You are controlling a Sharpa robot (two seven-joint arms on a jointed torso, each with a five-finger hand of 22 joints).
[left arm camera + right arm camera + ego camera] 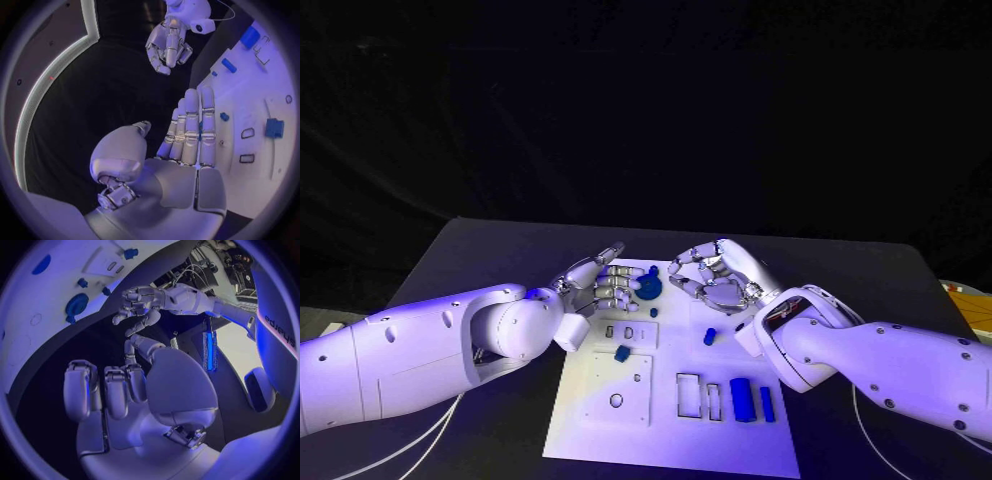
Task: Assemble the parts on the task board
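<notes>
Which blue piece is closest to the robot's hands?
The big round blue piece at the board's far end, right beside the left hand; the other pieces lie nearer the robot.

- Head view: high, looking down on the table (488, 250) and board (678, 420), both arms entering.
- Wrist views: close behind each palm, facing along the fingers.
- Shared: the board (250, 90) (37, 300) and the opposite hand.

Robotics lab: black table (488, 250), white task board (678, 420), cabling (187, 272)
</notes>
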